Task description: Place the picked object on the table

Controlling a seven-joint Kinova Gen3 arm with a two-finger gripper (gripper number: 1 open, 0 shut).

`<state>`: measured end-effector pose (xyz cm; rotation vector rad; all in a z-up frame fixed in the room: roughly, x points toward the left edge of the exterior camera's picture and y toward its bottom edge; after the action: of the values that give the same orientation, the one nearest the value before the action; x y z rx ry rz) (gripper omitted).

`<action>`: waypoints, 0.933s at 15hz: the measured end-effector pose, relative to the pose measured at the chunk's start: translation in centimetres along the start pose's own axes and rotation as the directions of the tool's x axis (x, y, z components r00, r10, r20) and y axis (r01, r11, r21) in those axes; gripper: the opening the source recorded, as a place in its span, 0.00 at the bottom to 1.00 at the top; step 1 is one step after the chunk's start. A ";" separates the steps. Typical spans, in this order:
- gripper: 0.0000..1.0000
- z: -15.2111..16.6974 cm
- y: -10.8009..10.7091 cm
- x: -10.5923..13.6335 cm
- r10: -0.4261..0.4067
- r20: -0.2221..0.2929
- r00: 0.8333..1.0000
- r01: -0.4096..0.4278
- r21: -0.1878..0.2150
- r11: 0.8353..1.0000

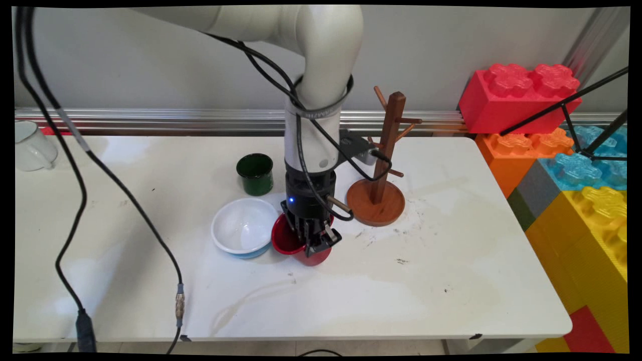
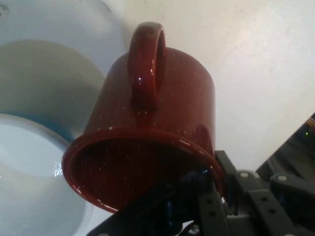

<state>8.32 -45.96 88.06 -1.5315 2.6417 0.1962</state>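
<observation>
A: Nearest us, the pincer [image 1: 319, 239] is clamped on the rim of a red mug [image 2: 147, 132], one finger inside.

B: We see the mug tilted, handle up, just beside a white bowl [image 1: 243, 228] on the table [image 1: 451, 281]; a green cup [image 1: 255, 173] and wooden mug tree [image 1: 382, 165] stand behind.

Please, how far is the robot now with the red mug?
Done: the claw grips the red mug at its rim, one finger inside. In hand: the mug is tilted beside the white bowl. Left: no mug shows on the wooden mug tree, and the green mug stands on the table.
</observation>
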 end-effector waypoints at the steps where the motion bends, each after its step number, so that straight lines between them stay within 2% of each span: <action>1: 0.00 0.5 -0.1 0.3 -0.007 0.008 1.000 0.007 0.001 1.000; 10: 0.00 3.7 0.0 2.9 -0.047 0.041 0.998 0.047 -0.009 0.999; 11: 1.00 3.9 0.1 3.1 -0.049 0.041 0.998 0.050 -0.012 0.999; 14: 1.00 4.4 0.4 3.7 -0.056 0.039 0.998 0.057 -0.020 0.998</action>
<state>6.19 -48.25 83.21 -1.5901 2.5717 0.2484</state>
